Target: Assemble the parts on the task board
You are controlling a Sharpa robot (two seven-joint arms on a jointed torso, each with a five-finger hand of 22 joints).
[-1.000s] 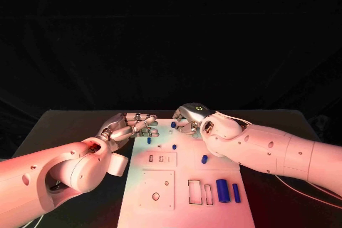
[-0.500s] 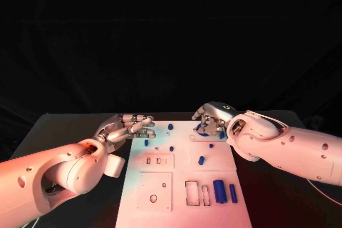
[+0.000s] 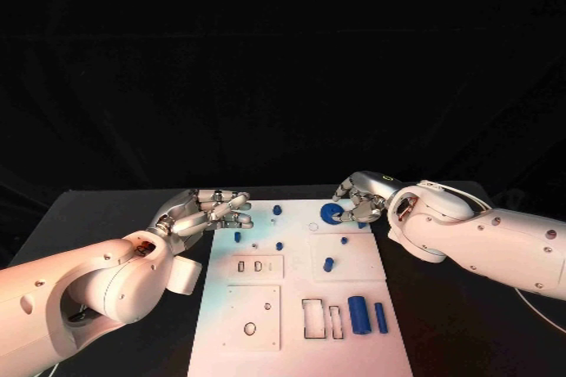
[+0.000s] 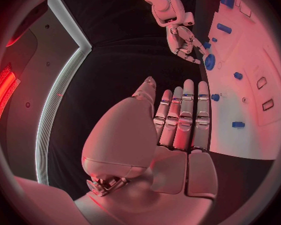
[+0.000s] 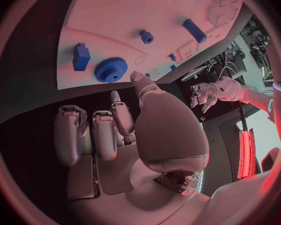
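1. Right hand (image 3: 360, 204) sits at the far right corner of the white board (image 3: 266, 311). Fingers curled, nothing in them. A thumb tip is close to a blue gear (image 5: 110, 69), apparently not touching it.
2. The gear lies flat on the board's far right corner, also seen in the head view (image 3: 331, 214) and the left wrist view (image 4: 209, 61).
3. A blue block (image 5: 81, 56) stands on the board just beside the gear.
4. Left hand (image 3: 208, 211) hovers at the far left edge of the board. Fingers held straight and side by side in its wrist view (image 4: 181, 117), holding nothing.
5. Small blue pegs sit near the board's far left: one (image 3: 277, 209) towards the far edge, two more (image 3: 237, 237) (image 3: 280, 245) nearer.
6. A short blue pin (image 3: 328, 264) lies in the raised square panel on the board's right half, with a tiny blue stud (image 3: 343, 241) beyond it.
7. A thick blue cylinder (image 3: 358, 315) and a thinner blue bar (image 3: 379, 317) lie side by side on the near right of the board, next to two rectangular slots.
8. The board rests on the black table (image 3: 106, 209).
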